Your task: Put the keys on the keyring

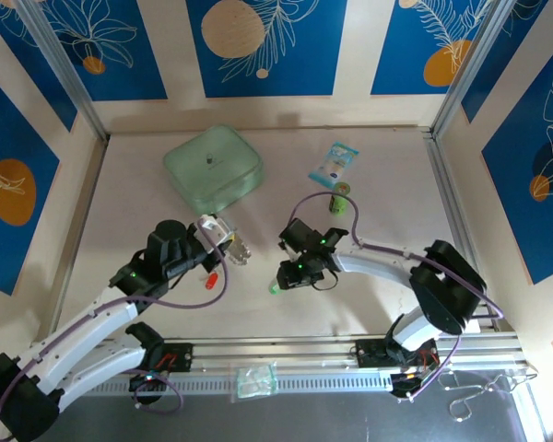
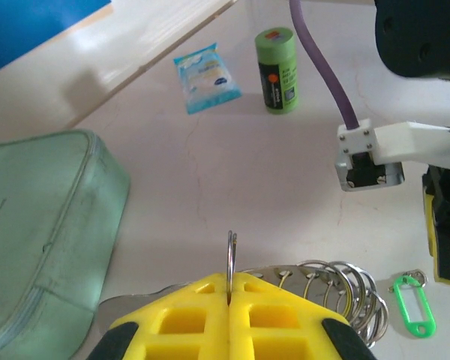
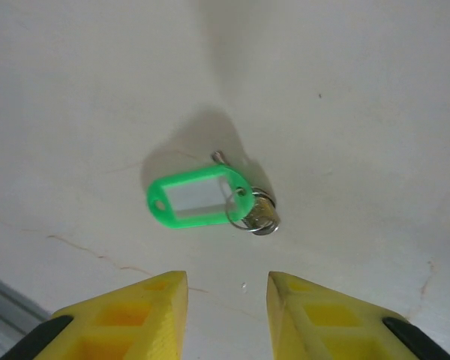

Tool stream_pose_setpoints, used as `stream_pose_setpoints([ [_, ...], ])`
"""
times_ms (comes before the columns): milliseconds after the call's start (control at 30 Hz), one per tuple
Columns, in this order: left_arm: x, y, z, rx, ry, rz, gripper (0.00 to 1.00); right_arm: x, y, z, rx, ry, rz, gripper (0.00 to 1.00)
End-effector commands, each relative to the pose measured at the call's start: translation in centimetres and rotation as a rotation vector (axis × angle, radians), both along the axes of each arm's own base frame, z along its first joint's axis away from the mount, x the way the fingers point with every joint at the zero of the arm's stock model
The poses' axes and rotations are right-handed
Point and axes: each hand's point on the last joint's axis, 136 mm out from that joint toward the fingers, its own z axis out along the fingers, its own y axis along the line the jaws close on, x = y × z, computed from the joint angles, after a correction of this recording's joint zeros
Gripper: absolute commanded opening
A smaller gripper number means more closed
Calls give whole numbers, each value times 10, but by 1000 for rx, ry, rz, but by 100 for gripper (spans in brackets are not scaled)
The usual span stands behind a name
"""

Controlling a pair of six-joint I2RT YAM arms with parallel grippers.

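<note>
— on the left of the worktop, what has the left pincer got?
— it's clamped tight on the keyring. thin hoop, edge-on between the yellow pads, with silvery wire split rings fanned to one side.
— and the keys?
— the red key lies loose just beside that arm. the green key, a glossy plastic tag with a small metal loop, lies flat further right.
— which arm is nearer to it?
— the right pincer, jaws apart, hovering over it. the tag sits just ahead, with its long axis running across the gap, so i'd judge it needs a wrist turn before closing.
</note>
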Motion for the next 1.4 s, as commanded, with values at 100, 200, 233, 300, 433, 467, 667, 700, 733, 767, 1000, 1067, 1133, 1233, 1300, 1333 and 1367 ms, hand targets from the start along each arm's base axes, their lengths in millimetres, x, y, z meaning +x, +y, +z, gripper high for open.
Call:
stream_pose_setpoints([
  [100, -3, -3, 4, -35, -11, -17, 0, 15, -5, -7, -143, -69, 42, 34],
  [200, -6, -4, 2, -33, -7, -36, 0, 20, -2, -6, -157, -86, 76, 36],
  [233, -6, -5, 2, -31, -7, -39, 0, 20, -1, -6, -158, -87, 83, 38],
  [300, -7, -5, 2, -34, -6, -46, 0, 21, 1, -8, -161, -83, 94, 41],
  [433, -10, -9, 2, -44, -7, -73, 0, 23, 5, -12, -170, -76, 106, 40],
  [467, -11, -10, 3, -47, -9, -80, 0, 23, 6, -13, -170, -74, 109, 39],
  [667, -12, -11, 1, -41, -7, -92, 0, 19, 2, -15, -194, -64, 122, 30],
  [700, -12, -12, 0, -40, -6, -94, 0, 20, 0, -14, -207, -72, 123, 29],
  [733, -12, -11, 1, -41, -8, -93, 0, 21, -4, -13, -222, -80, 124, 28],
  [767, -12, -12, 1, -39, -8, -95, 0, 22, -8, -12, -237, -90, 124, 27],
  [1000, -13, -11, -1, -32, -5, -98, 0, 33, -35, 0, -315, -140, 105, 26],
  [1067, -13, -11, -1, -31, -5, -98, 0, 36, -41, 0, -328, -141, 96, 33],
  [1133, -13, -12, 0, -29, -7, -100, 0, 35, -44, 1, -334, -138, 95, 34],
  [1233, -13, -12, -2, -26, -3, -101, 0, 31, -41, 3, -319, -125, 103, 34],
  [1300, -13, -12, -2, -27, -3, -101, 0, 29, -37, 3, -304, -118, 112, 32],
  [1333, -13, -12, -2, -27, -2, -101, 0, 28, -37, 3, -303, -116, 115, 31],
  [1367, -13, -12, -2, -27, -2, -102, 0, 27, -36, 2, -303, -113, 119, 31],
])
